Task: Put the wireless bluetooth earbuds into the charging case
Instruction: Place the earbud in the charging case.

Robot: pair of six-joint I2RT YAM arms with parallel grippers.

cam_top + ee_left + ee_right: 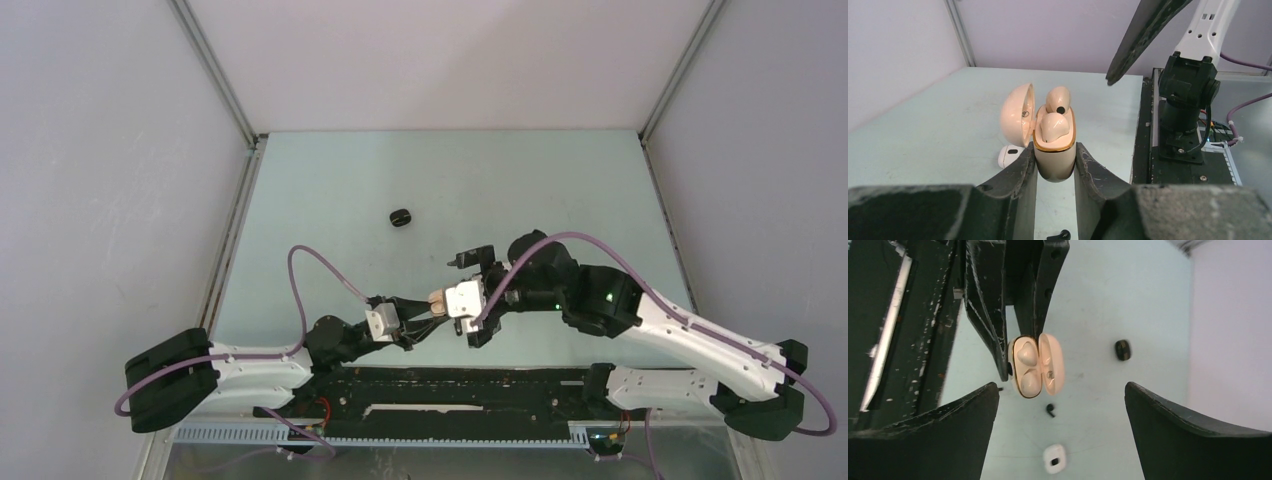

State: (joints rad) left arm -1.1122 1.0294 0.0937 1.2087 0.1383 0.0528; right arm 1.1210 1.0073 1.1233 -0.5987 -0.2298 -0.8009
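My left gripper is shut on a pale pink charging case and holds it upright above the table, its lid swung open to the left. Two pale earbuds lie in its wells, one near and one far. My right gripper stands wide open just off the case, with nothing between its fingers. On the table below lies a black earbud, also showing in the left wrist view. From above, the two grippers meet at the held case.
A small white rounded piece with a dark spot lies on the table under the case. A black pebble-like case sits farther out on the table. The arms' black base rail runs along the near edge. Walls enclose the table.
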